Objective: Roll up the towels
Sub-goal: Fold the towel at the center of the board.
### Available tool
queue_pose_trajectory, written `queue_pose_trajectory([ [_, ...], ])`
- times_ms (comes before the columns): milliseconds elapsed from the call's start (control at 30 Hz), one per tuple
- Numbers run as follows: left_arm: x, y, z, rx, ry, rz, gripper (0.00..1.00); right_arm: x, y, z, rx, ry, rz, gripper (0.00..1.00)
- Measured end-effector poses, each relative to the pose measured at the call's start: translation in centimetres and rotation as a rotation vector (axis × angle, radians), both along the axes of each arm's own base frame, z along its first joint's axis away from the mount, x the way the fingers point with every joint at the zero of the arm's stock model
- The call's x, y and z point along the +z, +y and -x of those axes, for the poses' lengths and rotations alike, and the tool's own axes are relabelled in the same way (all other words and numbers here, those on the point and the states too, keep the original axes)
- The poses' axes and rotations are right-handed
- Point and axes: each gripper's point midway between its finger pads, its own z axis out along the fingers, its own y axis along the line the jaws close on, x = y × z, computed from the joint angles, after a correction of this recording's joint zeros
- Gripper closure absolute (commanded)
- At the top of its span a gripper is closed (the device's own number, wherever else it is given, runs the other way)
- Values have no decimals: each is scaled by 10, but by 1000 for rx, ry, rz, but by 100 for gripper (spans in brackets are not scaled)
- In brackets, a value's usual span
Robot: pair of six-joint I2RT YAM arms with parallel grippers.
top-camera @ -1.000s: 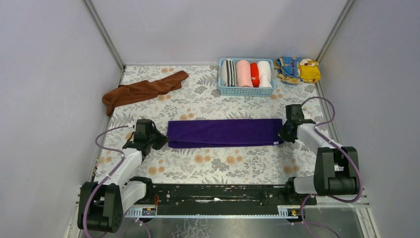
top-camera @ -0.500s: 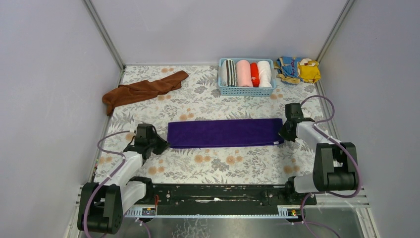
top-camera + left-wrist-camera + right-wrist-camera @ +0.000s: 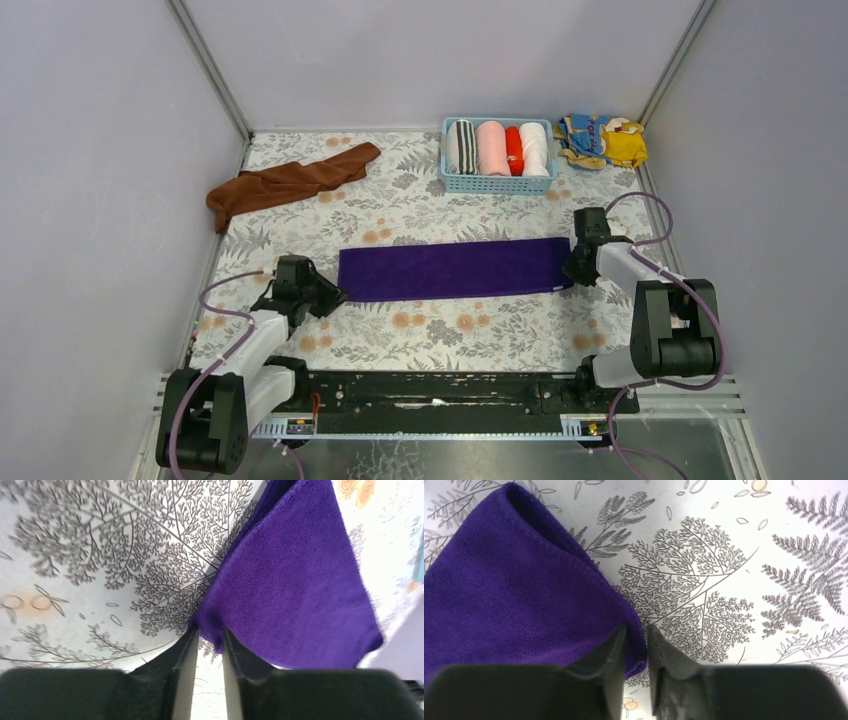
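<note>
Left gripper [image 3: 209,639]: low on the table [image 3: 450,335], jaws a crack apart, with the near-left corner of the purple towel [image 3: 450,269] puckered right at the tips. Can't tell whether it's pinching or has just let go.

Right gripper [image 3: 636,642]: same story. Narrow gap, with the towel's hemmed right-end edge running down between the fingers [image 3: 611,652]. Grip vs. release can't be called from these views either.

Change over the last second: the left gripper has pulled back toward its base and dragged its corner along. The right one has barely moved. The towel looked bulkier along its near edge then; now it lies flat as a long folded strip, end to end between the two grippers and touching both.

My read: the fold-and-flatten step is finished or finishing, and the parted jaws suggest a let-go. No roll has started at either end. Next move is probably to re-grip one short end and start winding. Risk: terry snagging on a fingertip during pull-away and spoiling the flat lay.

Further out, beyond the left gripper: the rust-brown towel [image 3: 285,183] is crumpled, untouched, well apart from both arms. Second job is pending.

Beyond the right gripper: the blue basket [image 3: 497,184] holds rolled towels, with the patterned cloth [image 3: 603,139] just beside it. Neither is part of this job.
</note>
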Motion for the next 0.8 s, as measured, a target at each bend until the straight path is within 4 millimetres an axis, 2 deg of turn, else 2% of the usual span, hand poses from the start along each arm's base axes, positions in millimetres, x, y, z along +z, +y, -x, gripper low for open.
queue_pose_trajectory([
  [133, 6, 2, -4, 8, -15, -12, 57, 1, -6, 4, -3, 15, 31, 39],
  [267, 14, 7, -6, 12, -12, -46, 48, 7, -11, 10, 8, 23, 56, 30],
  [367, 35, 11, -17, 4, -45, -76, 46, 22, -11, 7, 34, -5, 64, 24],
  [500, 73, 12, -39, -22, -127, -109, 45, 57, -7, -14, 93, -122, 58, 19],
  [600, 95, 9, -59, -50, -179, -121, 52, 76, 3, -31, 161, -217, 24, 22],
  [667, 97, 5, -72, -80, -173, -116, 62, 81, 14, -41, 215, -261, -15, 24],
  [733, 84, -1, -85, -113, -134, -102, 71, 81, 26, -53, 268, -297, -61, 26],
  [800, 66, -7, -93, -142, -83, -87, 77, 75, 37, -64, 310, -317, -109, 27],
])
